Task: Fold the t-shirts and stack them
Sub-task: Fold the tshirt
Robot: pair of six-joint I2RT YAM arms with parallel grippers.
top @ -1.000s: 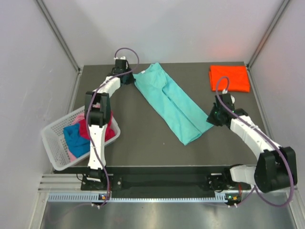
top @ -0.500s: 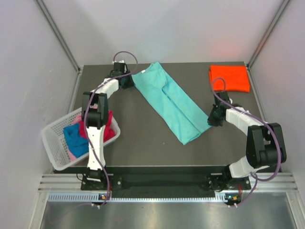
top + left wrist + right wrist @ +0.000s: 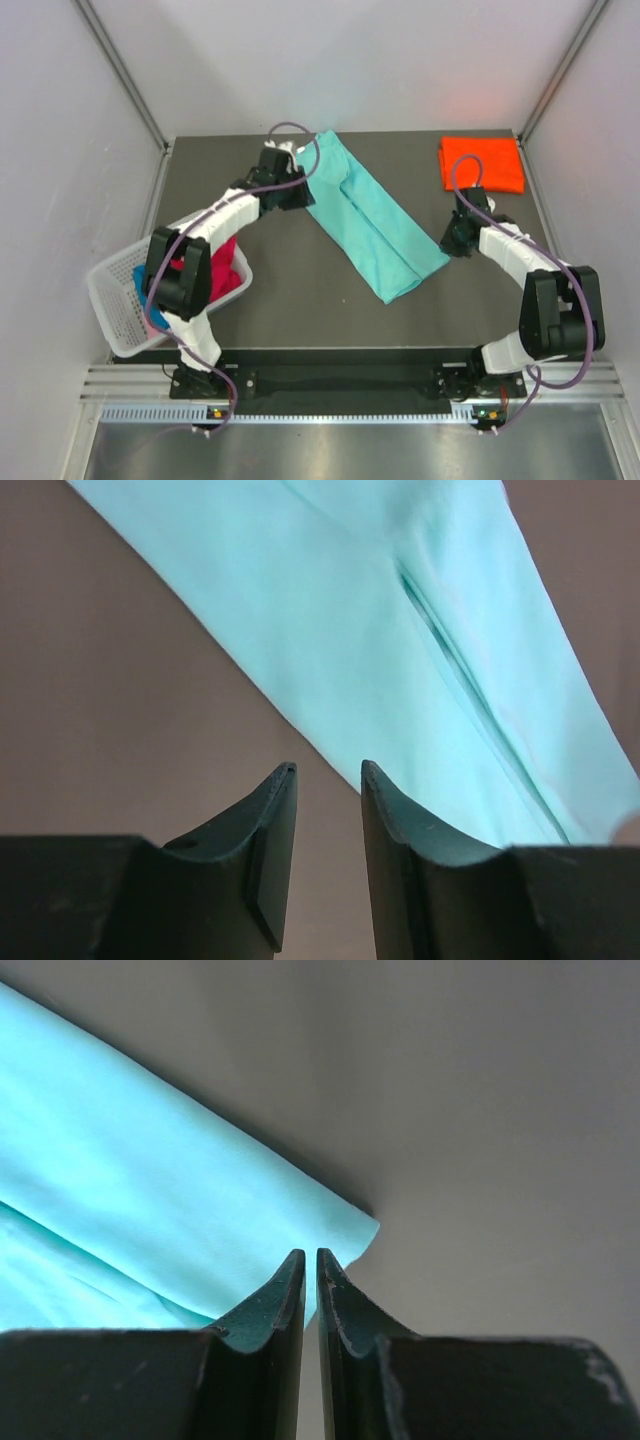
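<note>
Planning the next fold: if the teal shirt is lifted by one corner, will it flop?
Probably floppy: the teal shirt lies flat in soft creased layers. Likely light, the cloth looks thin. Pushed, its loose folded flaps may bunch.

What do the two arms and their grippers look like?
The left arm and right arm have white links with black joints; a purple cable loops along each. The left gripper and right gripper each carry two dark, curved fingers tapering to thin tips.
</note>
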